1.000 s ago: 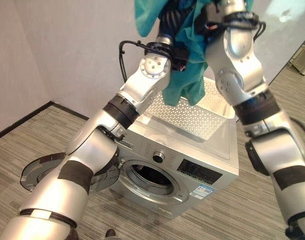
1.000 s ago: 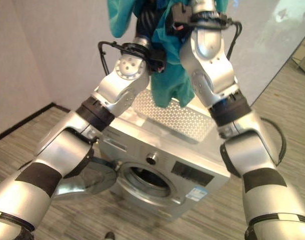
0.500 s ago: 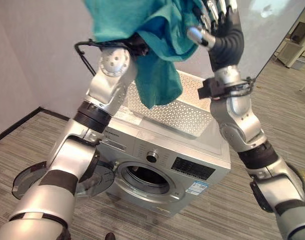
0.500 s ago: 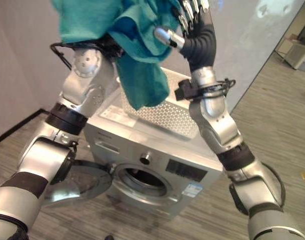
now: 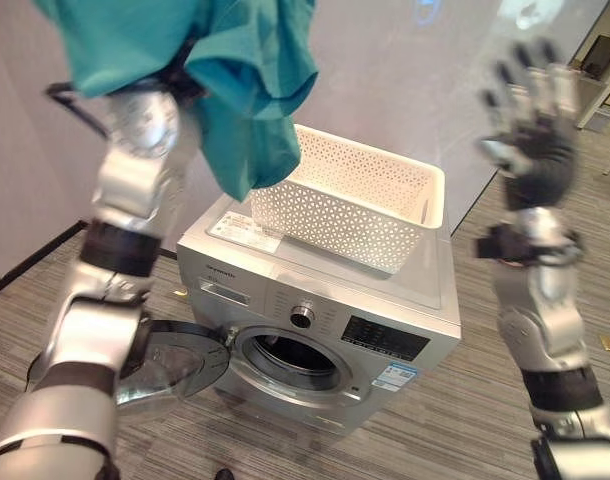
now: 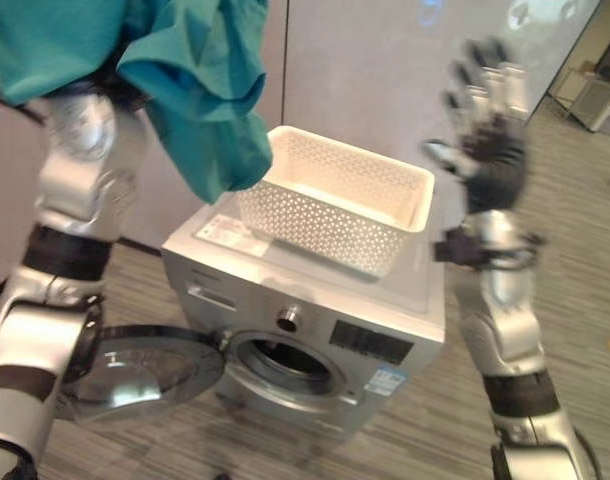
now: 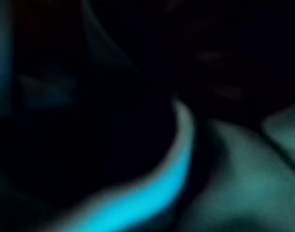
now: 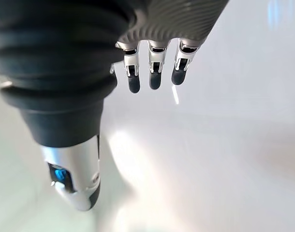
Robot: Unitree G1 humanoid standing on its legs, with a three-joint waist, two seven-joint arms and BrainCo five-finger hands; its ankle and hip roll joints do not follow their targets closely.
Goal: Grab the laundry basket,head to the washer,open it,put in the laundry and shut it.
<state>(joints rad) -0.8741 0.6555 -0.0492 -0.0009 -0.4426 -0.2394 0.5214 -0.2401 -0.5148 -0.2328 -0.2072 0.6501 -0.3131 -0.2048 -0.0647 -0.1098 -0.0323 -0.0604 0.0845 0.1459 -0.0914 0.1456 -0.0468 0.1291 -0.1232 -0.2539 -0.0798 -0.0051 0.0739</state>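
Right eye view — right hand (image 6: 490, 150) raised, fingers spread; left hand hidden under teal garment (image 6: 185, 90), grip unclear — basket (image 6: 335, 210) atop washer (image 6: 305, 330).

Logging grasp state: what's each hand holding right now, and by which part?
Right hand holds nothing, fingers spread in the air. The teal garment hangs from the raised left arm's end; it covers the left hand, so the hold point cannot be told.

Teal cloth (image 7: 234, 193) right up against the lens, taking up the lower part of the left wrist view. A bright turquoise folded edge (image 7: 162, 193) curves up through the middle, lit more than the rest. Duller teal folds sit beside it. Everything above is in deep shadow, too dark to make out.
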